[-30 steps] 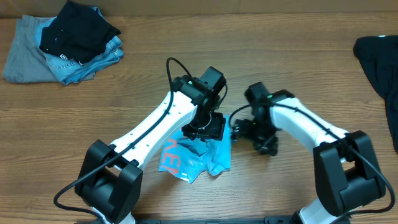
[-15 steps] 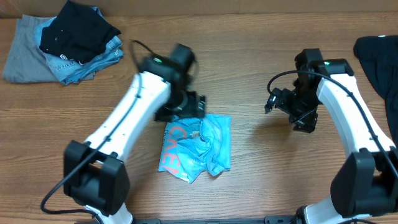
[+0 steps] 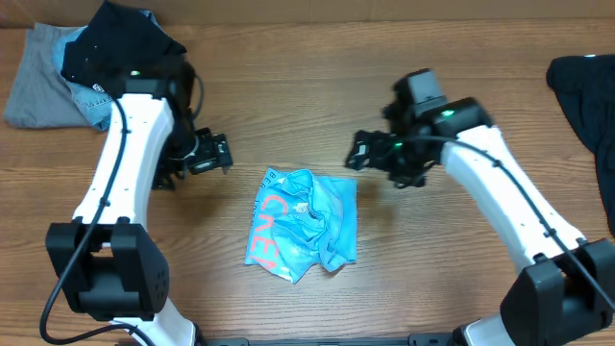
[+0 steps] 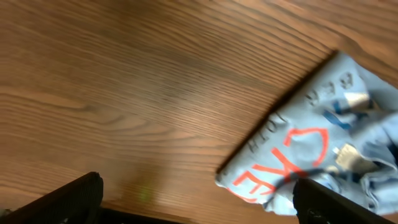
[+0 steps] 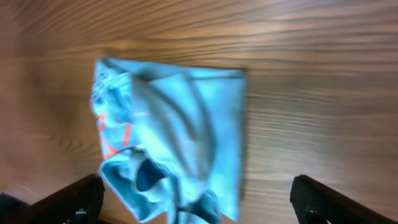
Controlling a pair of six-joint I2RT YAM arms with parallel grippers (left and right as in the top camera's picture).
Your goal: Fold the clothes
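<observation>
A light blue T-shirt (image 3: 307, 226) lies near the middle of the wooden surface (image 3: 288, 106), gathered into a small, crumpled bundle. Red-and-white lettering shows along its left side. Its lower edge is rumpled and bunched rather than flat.

Neither arm touches it. The left gripper (image 3: 219, 154) hangs just up and to the left of the shirt, the right gripper (image 3: 357, 156) just up and to the right. Both pairs of jaws stand wide apart with nothing between them.

The folding of this shirt looks far from finished, with the arms clear of the cloth. The next move probably calls for one of two things: smoothing the bunched lower edge, or gripping the shirt by an edge to spread it out.

At the far left corner sits a pile of clothes (image 3: 96, 67): grey cloth, denim and a black piece on top. A dark garment (image 3: 586, 86) lies at the right edge, well apart from the shirt.

That dark garment is cut off by the frame, so its shape is unclear. Both wrist views are blurred, the lettering cannot be read whole, and the count of layers in the bundle cannot be told.
</observation>
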